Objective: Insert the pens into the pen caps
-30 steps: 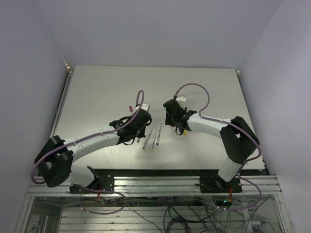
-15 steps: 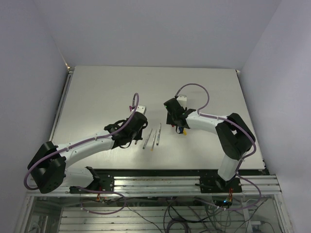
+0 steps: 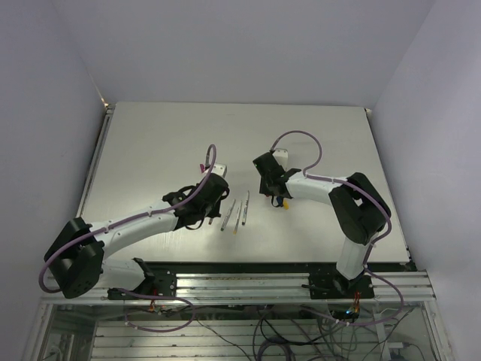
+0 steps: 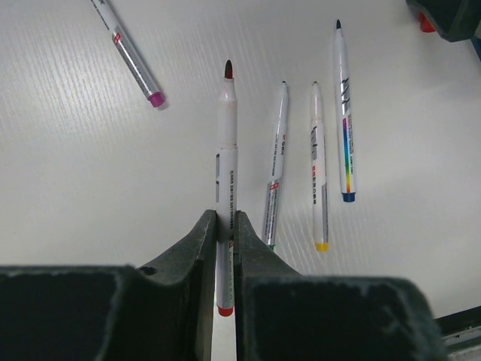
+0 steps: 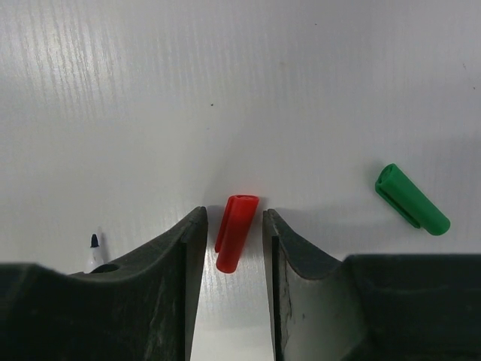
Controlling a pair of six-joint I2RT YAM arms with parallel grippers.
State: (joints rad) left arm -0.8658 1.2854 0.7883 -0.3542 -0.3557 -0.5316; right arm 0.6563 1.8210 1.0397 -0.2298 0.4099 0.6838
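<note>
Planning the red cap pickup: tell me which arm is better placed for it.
Right. The right gripper straddles the red cap, a finger each side; the left gripper is shut on the red pen.

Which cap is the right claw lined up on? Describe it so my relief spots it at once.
Start at the white table, just right of centre, where the right claw points down. The red cap lies flat between its two fingers, not yet pinched. The green cap nearby lies outside the claw, off to one side.
</note>
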